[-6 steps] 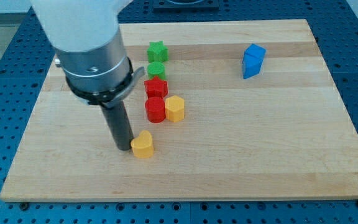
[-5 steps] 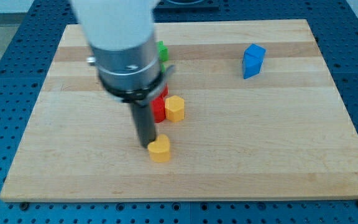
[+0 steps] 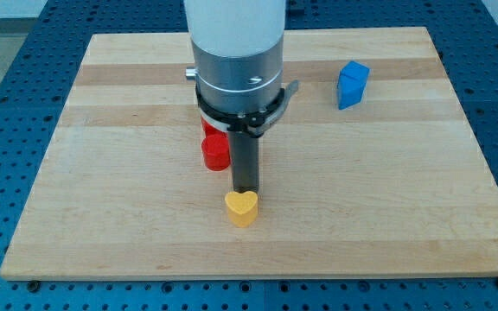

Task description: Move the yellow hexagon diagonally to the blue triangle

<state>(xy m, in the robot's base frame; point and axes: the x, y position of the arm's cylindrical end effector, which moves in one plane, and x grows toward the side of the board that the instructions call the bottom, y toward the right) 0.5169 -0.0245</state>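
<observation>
My tip point(image 3: 245, 192) stands just above a yellow heart-shaped block point(image 3: 242, 208), at or touching its upper edge, near the middle of the board. The yellow hexagon does not show; the rod and arm cover the spot to the right of the red cylinder point(image 3: 215, 152). The blue triangle block point(image 3: 352, 84) stands against another blue block at the view's upper right, far from my tip.
A sliver of a red block point(image 3: 207, 130) shows above the red cylinder, mostly hidden by the arm. The wooden board point(image 3: 405, 216) lies on a blue perforated table. The arm's grey body hides the upper middle of the board.
The arm and tip have moved to the view's right, and the yellow heart has slid right with them. The arm now covers the green blocks, the red star and the yellow hexagon.
</observation>
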